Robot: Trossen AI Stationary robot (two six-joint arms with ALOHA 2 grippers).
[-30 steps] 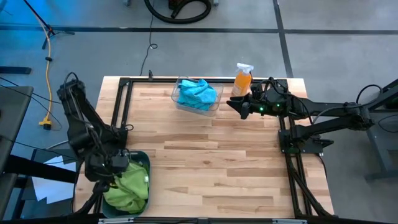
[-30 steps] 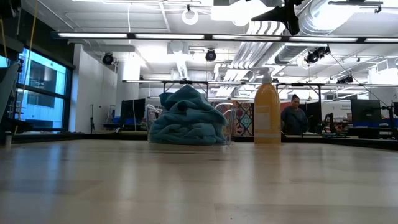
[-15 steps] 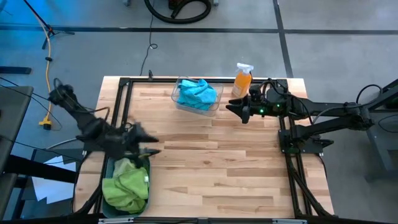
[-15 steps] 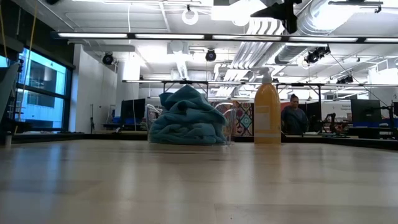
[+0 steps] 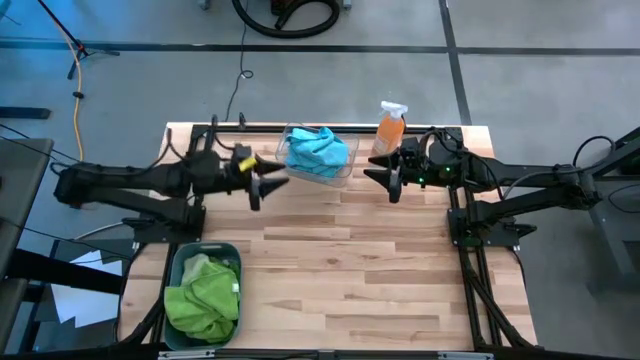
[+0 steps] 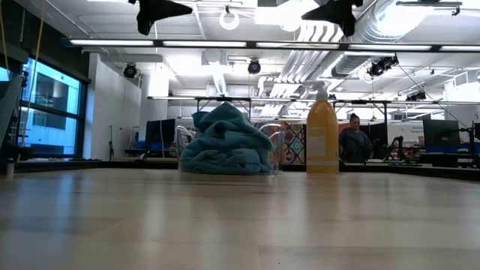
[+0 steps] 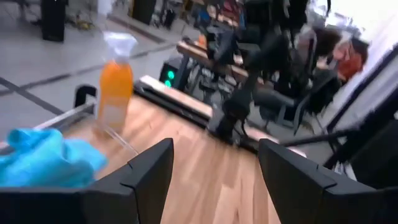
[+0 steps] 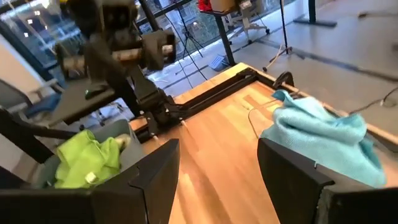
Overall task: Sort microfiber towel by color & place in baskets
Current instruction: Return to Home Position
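Green towels (image 5: 205,300) in the teal bin (image 5: 172,265) show from above, not in the low view, which has blue towels (image 6: 225,142). Left gripper (image 5: 270,188) and right gripper (image 5: 380,182) are part open, empty.

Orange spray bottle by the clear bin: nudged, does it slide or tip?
Probably tips: the spray bottle stands tall on a narrow base, so a push near the trigger head would likely topple it. It looks orange nearly to the neck, so likely fairly heavy; a low push may slide it on the wood table.
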